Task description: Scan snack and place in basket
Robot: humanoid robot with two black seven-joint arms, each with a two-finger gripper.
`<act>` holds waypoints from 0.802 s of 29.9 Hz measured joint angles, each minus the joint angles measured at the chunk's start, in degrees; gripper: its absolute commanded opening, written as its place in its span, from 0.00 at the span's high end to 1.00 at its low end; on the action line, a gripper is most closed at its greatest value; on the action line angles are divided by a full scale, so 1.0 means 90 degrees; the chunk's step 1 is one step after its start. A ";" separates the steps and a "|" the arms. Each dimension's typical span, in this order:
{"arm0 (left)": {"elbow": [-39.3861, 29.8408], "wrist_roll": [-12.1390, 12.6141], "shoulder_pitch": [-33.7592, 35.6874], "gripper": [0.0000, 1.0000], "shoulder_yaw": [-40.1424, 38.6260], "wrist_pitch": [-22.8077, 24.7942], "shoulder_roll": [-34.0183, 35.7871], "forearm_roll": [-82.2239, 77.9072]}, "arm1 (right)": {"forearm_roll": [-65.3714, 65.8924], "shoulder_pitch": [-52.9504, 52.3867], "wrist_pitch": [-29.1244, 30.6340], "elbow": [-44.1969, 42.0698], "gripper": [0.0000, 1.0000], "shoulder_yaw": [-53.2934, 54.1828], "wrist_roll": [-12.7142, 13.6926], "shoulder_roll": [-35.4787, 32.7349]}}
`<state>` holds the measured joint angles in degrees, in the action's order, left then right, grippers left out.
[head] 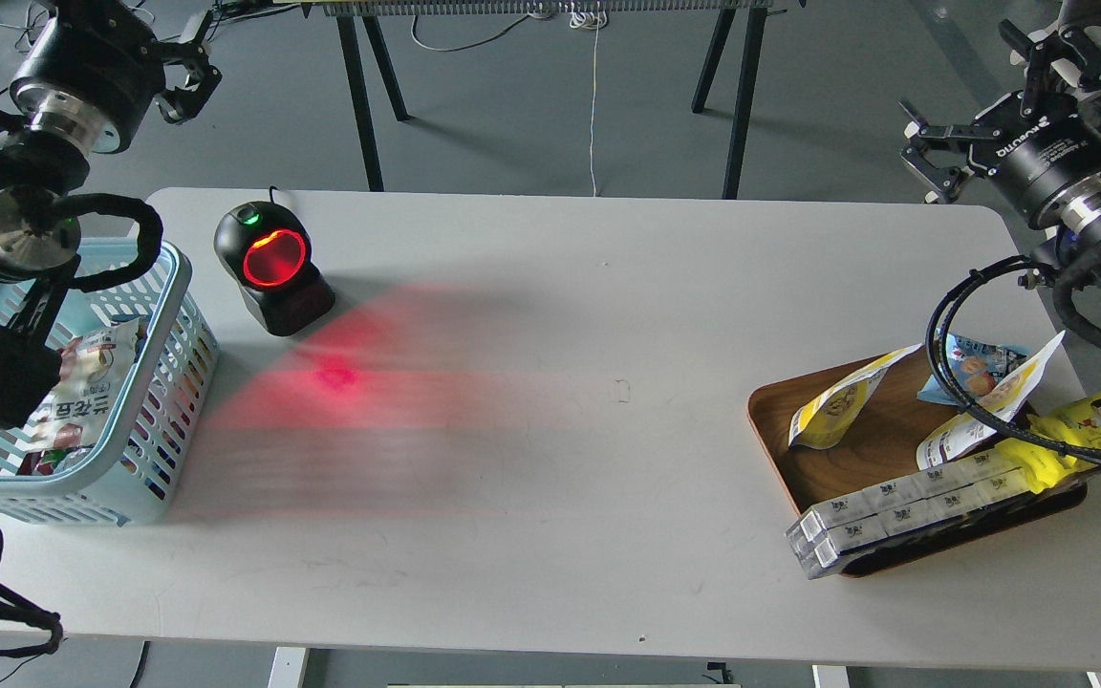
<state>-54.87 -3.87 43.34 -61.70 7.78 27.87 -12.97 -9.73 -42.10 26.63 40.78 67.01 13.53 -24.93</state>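
The white tabletop (608, 478) is lying mostly bare between barcode scanner (271, 268) and wooden tray (780, 430); both claws, left (189, 72) and right (933, 158), are hanging released above its two ends.

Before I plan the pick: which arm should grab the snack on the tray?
Right. Its gripper hangs near the tray holding the snack; the left gripper is across the table by the basket.
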 measured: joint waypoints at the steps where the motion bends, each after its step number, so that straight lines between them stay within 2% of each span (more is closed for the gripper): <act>1: 0.0014 0.0000 0.0000 0.00 -0.0001 -0.0001 0.0001 -0.0002 | 0.0000 0.0000 0.0000 0.0004 0.01 -0.0006 0.0001 0.0003; 14: 0.0112 0.0015 -0.0213 0.00 0.0088 0.0023 0.0021 0.0024 | 0.0008 -0.0034 -0.0062 -0.0034 0.01 0.0040 -0.0002 0.0446; 24: 0.0082 -0.0036 -0.0561 0.00 -0.0019 0.0052 0.0012 0.0025 | -0.0001 0.0238 0.0145 -0.0015 0.01 0.0109 0.0066 0.0337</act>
<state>-54.13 -4.20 38.29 -61.87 8.25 27.98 -12.75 -9.75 -39.96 27.94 40.64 67.99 14.12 -21.89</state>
